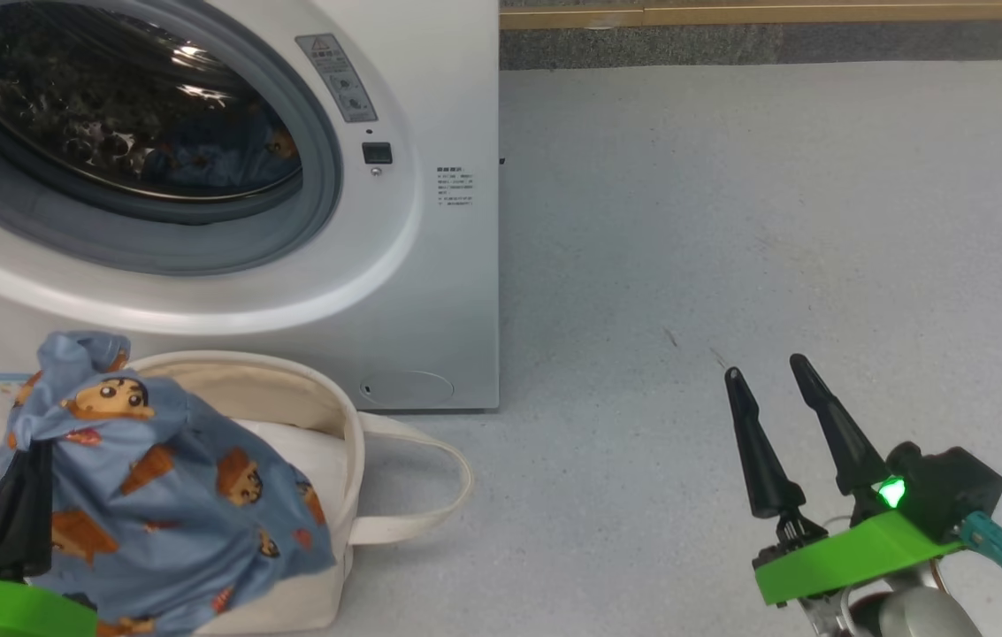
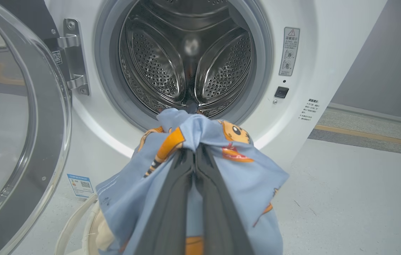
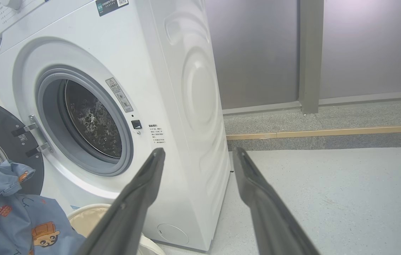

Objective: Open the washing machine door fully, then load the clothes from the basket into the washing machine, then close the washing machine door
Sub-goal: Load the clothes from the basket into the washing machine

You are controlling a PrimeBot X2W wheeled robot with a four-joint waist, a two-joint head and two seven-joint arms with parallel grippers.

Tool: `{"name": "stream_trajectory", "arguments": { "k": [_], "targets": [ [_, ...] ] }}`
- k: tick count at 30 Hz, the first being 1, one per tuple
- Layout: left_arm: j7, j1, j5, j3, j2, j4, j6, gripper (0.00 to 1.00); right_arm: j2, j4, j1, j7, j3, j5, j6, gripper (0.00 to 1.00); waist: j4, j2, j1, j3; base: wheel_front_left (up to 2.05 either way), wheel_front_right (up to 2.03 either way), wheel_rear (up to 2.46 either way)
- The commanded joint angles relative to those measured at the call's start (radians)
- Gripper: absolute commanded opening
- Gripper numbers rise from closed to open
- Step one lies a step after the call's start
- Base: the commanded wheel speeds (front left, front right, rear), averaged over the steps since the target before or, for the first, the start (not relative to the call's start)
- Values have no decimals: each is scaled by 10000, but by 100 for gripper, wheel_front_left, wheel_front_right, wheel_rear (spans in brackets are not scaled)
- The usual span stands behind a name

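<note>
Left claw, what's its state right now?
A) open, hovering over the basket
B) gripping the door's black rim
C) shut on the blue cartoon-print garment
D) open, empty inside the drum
C: the left claw has both fingers pressed together on a bunch of the blue cartoon-print garment, which drapes round them in front of the washing machine.
</note>
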Motion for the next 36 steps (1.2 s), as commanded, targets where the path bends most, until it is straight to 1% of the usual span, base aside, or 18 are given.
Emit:
{"name": "stream_trajectory", "arguments": {
  "k": [1,9,12,13,14,19,24,27,31,33,36],
  "targets": [
    [-127,-575,104,562,356,-184,-15,0,-87,-330,-176,-148,227,71,75,100,-22,-1,1,25,0,0,0],
    [60,-1711,58,526,441,380,-350,0,-6,-470,-369,-126,274,-41,75,100,-144,-1,1,485,0,0,0],
    [120,-2363,332,478,645,809,-385,0,62,-533,-517,-91,363,-128,75,100,-299,-1,1,775,0,0,0],
    [129,-2612,304,498,651,942,-461,0,87,-566,-578,-79,390,-166,75,100,-361,-1,1,906,0,0,0],
    [159,-3149,280,530,717,1243,-638,0,136,-635,-701,-62,405,-261,75,100,-489,-1,1,1182,0,0,0],
    [253,-4599,293,462,845,2006,-1033,0,277,-815,-951,-66,375,-500,75,100,-838,-1,1,1902,0,0,0],
    [308,-6062,87,460,980,2932,-1320,0,404,-986,-1139,-131,380,-705,75,100,-1236,-1,1,2623,0,0,0],
    [362,-6906,-157,442,1063,3545,-1418,0,458,-1137,-1237,-184,354,-816,75,100,-1442,-1,1,3077,0,0,0],
    [466,-7993,-313,174,1347,4410,-1473,0,501,-1319,-1341,-237,375,-951,75,100,-1713,-1,1,3692,0,0,0],
    [513,-8279,-402,52,1422,4547,-1476,0,507,-1365,-1356,-252,365,-979,75,100,-1766,-1,1,3851,0,0,0],
    [635,-9192,-902,-202,1647,4971,-1480,0,519,-1484,-1406,-271,383,-1102,75,100,-1874,-1,1,4371,0,0,0]
  ]
}}
